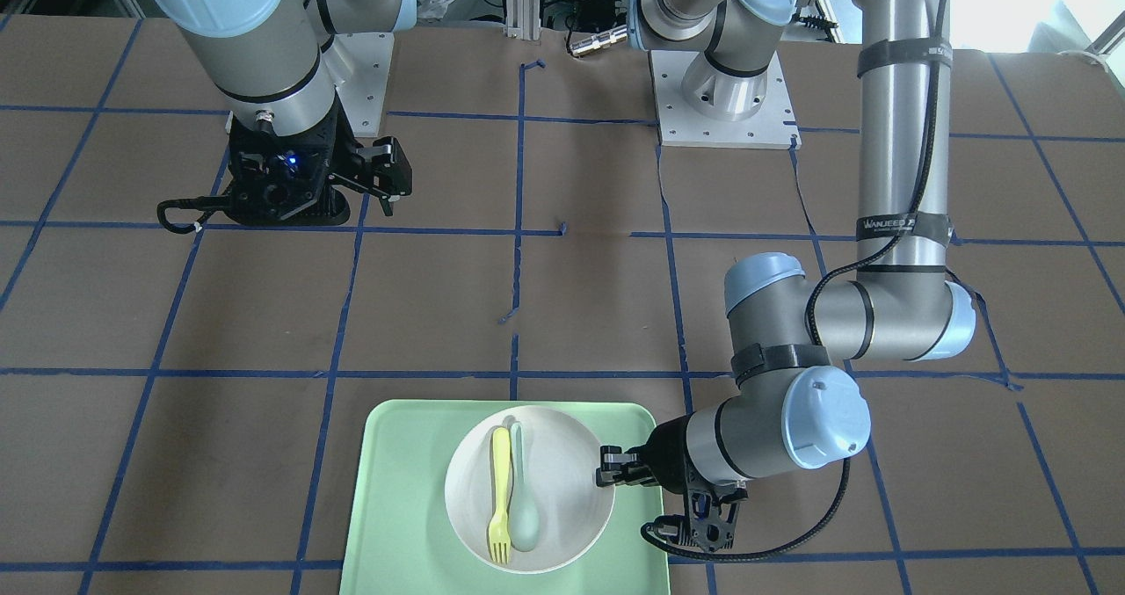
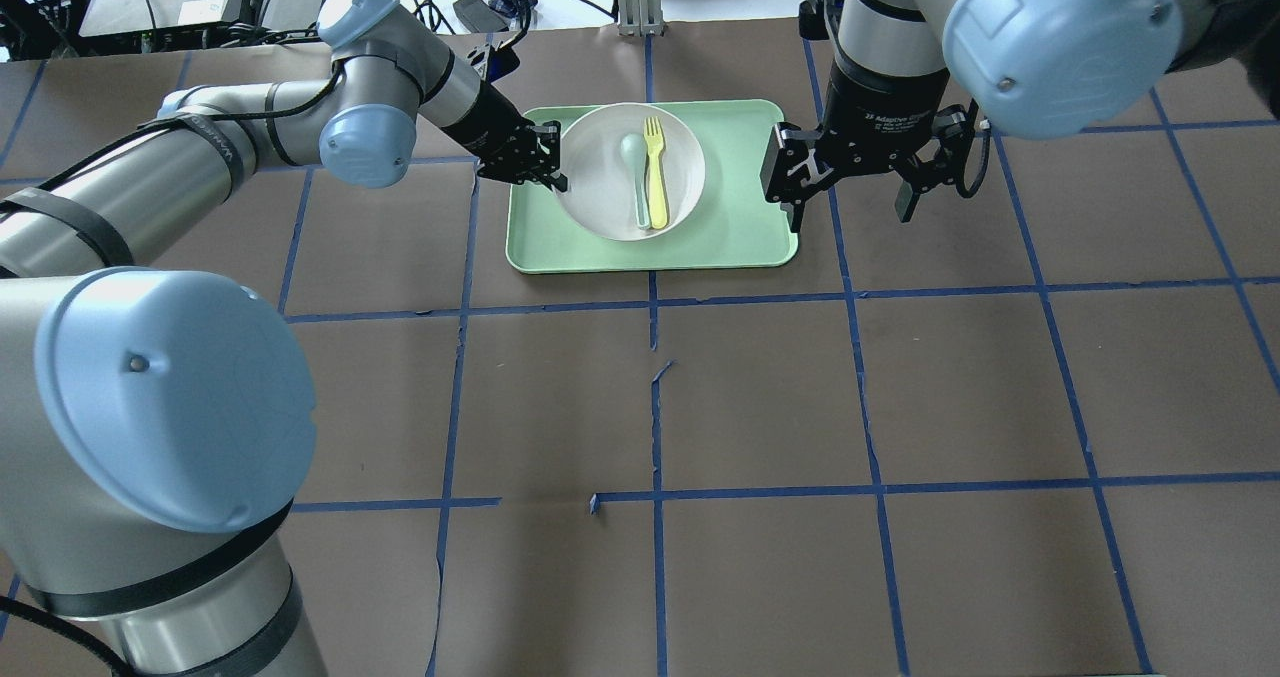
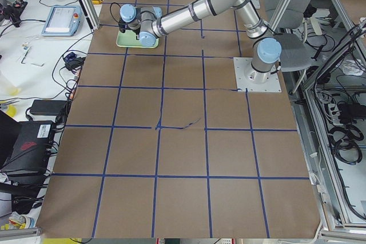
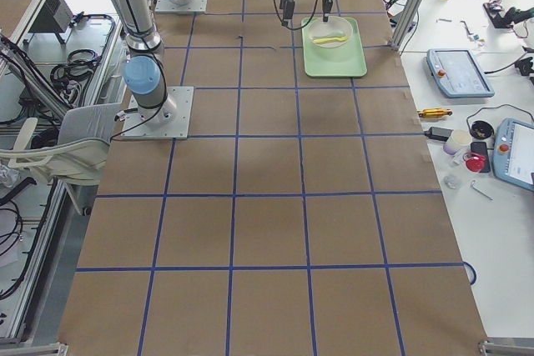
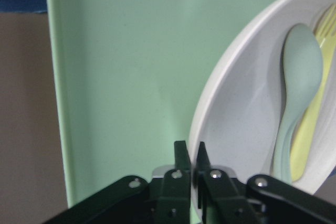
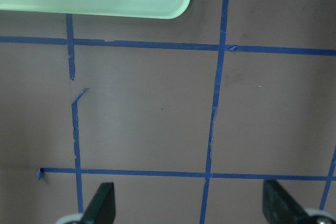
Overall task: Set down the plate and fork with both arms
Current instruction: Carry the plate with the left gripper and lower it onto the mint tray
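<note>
Right, the plate (image 2: pixel 595 172) sits on the mint-green tray (image 2: pixel 740 222) at the far side of the counter, with the fork (image 2: pixel 655 172) and a spoon (image 2: pixel 635 172) lying in it. What matters for me is that the plate's near-left rim is already between the left arm's (image 2: pixel 460 107) jaws. In the left wrist view they are drawn narrow with the rim's edge running in between them, so I judge it pinched rather than merely touched. That arm reaches in low and steeply from the tray's left side, wrist angled down toward the rim.

The fork's long axis runs away from the robot, tines at the far end. It lies on the plate's right half, with the spoon just beside it on the left. So the right arm (image 2: pixel 885 67) is the free one for the fork. It hangs roughly vertical just beyond the tray's right edge, jaws spread wide and empty over the bare counter. The fork lies to their left, inside the tray's edge.
</note>
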